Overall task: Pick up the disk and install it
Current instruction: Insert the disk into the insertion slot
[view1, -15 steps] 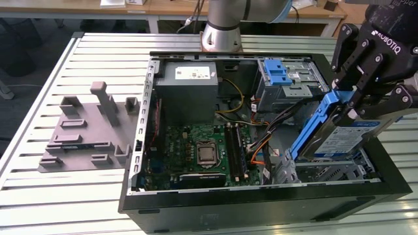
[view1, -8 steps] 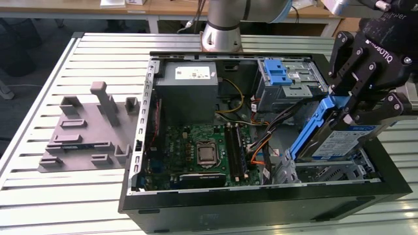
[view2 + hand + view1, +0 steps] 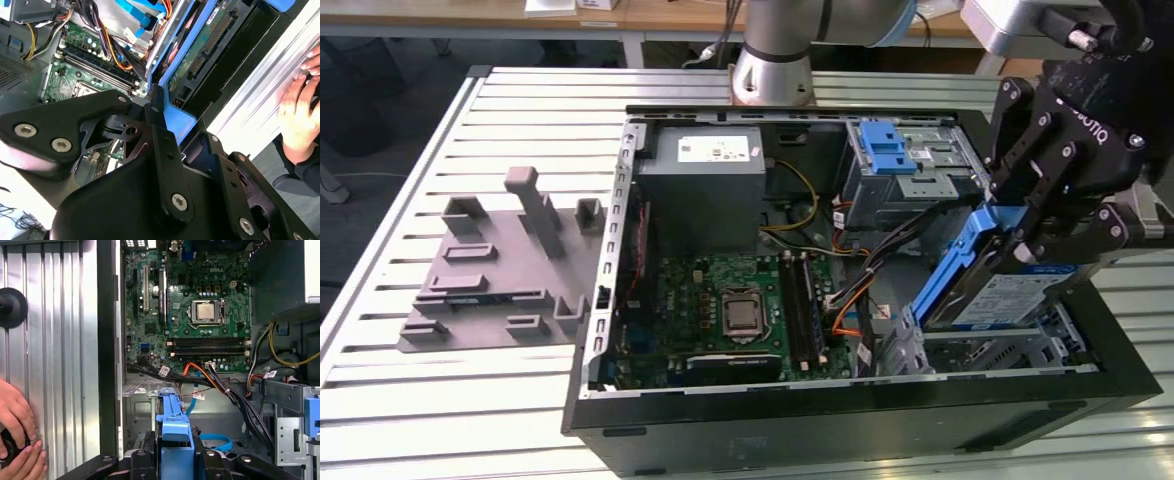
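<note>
Motherboard [image 3: 734,300] lay open in case [image 3: 854,420] on desk [image 3: 440,420]. Disk [image 3: 994,290] hung tilted over drive bay [image 3: 1001,350] at case's near corner, exterior view's right. Judged stiff, fairly heavy, shock-sensitive (bare electronics on one face); blue side rails [image 3: 945,272] best hold. Gripper [image 3: 1034,250] jaws pinched disk by rails.

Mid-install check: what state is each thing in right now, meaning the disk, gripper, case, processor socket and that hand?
disk: held, steeply tilted, lower end down in the case, not lying flat.
gripper: fingers shut on the disk's upper end.
computer case: on its side, open, panel off.
processor socket: bare, no cooler over it.
person's hand: resting on the ribbed table beside the case.
</note>
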